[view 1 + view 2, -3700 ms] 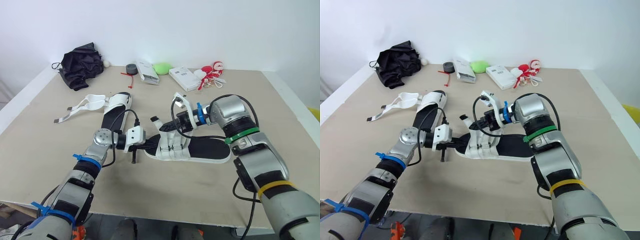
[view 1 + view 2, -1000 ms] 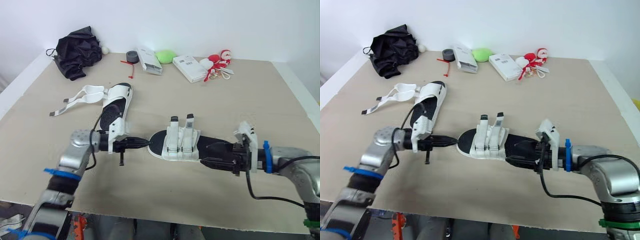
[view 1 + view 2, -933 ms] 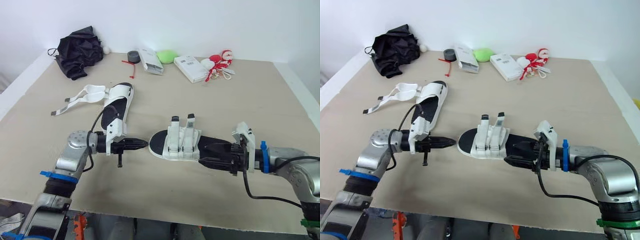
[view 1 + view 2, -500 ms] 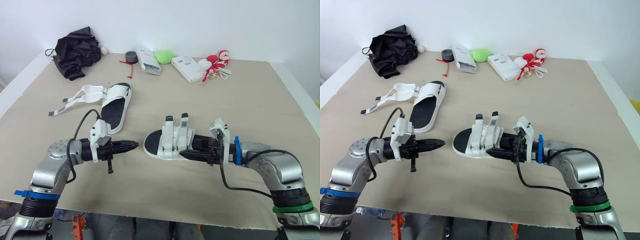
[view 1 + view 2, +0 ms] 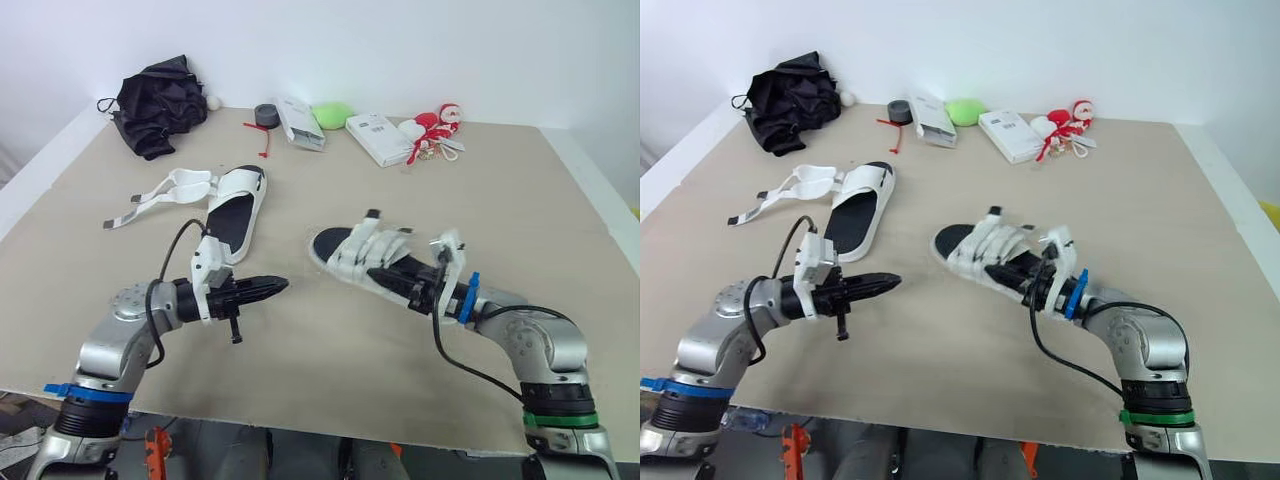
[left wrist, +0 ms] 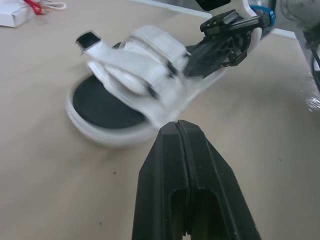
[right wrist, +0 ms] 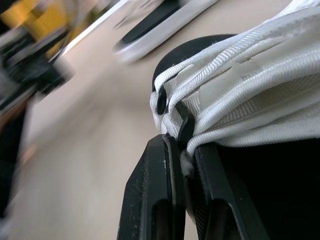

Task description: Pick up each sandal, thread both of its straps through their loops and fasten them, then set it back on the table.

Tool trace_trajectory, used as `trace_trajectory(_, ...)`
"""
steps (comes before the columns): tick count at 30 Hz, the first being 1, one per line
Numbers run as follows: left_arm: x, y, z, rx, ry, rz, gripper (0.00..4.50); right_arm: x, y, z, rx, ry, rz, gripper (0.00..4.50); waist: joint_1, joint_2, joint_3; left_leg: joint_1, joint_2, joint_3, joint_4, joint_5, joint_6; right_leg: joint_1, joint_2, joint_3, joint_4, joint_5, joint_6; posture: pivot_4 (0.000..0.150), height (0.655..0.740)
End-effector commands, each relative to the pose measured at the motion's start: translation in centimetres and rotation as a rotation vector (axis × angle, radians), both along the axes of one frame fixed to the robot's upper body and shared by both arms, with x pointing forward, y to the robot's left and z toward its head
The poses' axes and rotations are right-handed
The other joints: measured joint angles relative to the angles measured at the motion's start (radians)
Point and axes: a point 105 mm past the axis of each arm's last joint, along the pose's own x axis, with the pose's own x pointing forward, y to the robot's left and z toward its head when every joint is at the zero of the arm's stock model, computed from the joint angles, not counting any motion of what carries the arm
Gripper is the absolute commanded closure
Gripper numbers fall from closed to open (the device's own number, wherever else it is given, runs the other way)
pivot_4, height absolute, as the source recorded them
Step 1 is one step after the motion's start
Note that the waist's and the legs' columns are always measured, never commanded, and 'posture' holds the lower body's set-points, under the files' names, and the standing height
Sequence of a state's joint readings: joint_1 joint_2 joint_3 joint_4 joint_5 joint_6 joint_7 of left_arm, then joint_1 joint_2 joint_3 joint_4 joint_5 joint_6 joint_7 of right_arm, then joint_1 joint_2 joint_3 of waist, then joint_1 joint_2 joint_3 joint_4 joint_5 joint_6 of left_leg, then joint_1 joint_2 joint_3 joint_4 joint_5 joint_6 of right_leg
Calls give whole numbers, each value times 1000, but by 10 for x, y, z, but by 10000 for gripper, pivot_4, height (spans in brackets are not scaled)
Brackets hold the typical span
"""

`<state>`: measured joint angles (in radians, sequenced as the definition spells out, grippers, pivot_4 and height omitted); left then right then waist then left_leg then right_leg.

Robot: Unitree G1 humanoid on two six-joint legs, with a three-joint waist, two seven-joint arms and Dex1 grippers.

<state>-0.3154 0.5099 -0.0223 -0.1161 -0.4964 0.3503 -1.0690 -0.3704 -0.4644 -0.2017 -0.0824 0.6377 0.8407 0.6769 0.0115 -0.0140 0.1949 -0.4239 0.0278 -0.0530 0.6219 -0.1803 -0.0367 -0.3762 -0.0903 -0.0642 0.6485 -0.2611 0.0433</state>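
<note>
My right pincer (image 5: pixel 385 277) is clamping the right sandal (image 5: pixel 350 252), which looks fastened. My left pincer (image 5: pixel 278 284) is hovering closed and empty. The left sandal (image 5: pixel 232 205) is lying unfastened.

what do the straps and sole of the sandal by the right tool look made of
On the sandal: straps, woven white webbing, likely nylon or polyester, by the ribbed weave in the right wrist view. Footbed: matte black, probably foam or rubber. Rim: smooth white, maybe rubber or plastic.
</note>
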Motion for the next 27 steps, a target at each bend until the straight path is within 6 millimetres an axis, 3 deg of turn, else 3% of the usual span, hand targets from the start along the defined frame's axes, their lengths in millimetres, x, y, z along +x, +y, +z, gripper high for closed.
trace_trajectory(1,11,-10,3,-24,-48,23,45000,32,-60,28,64,-65,-395,44672,0,0,0,0,-1,1,0,0,0,0,0,3,0,1,1,1500,7400)
trace_trajectory(4,21,-22,6,-88,-62,45,45000,53,-111,26,113,-3,-718,44672,0,0,0,-1,-1,8,0,3,0,-5,1,11,0,4,3,1500,7400)
trace_trajectory(7,23,-34,7,-138,-66,58,45000,59,-133,16,59,30,-845,44672,-3,0,0,-2,-2,11,-1,3,0,-7,1,15,0,6,3,1500,7400)
trace_trajectory(8,21,-39,8,-146,-71,53,45000,60,-136,14,62,37,-852,35332,-5,0,0,-2,-1,12,-1,3,1,-8,1,16,0,9,-1,1500,7400)
trace_trajectory(9,22,-43,9,-154,-78,48,45000,63,-135,12,59,42,-853,33799,-6,0,0,-2,-1,13,-1,3,1,-8,2,17,0,9,-2,1500,7400)
trace_trajectory(14,34,-60,26,-223,-131,76,45000,75,-142,14,45,32,-913,10122,-8,0,0,0,1,19,-1,4,3,-10,4,23,1,12,-1,1500,7400)
trace_trajectory(17,37,-70,28,-223,-154,72,45000,75,-152,20,64,23,-957,495,-7,0,0,-1,0,21,0,7,8,-10,5,28,0,13,5,1500,7400)
trace_trajectory(22,33,-76,24,-201,-171,48,45000,60,-150,23,64,16,-859,495,-3,0,0,-1,0,21,0,8,10,-10,10,37,0,15,4,1500,7400)
trace_trajectory(27,41,-66,25,-231,-171,126,45000,6,-171,19,-4,38,-754,495,4,1,-1,-5,-1,19,-1,8,10,-12,12,40,0,15,1,1500,7400)
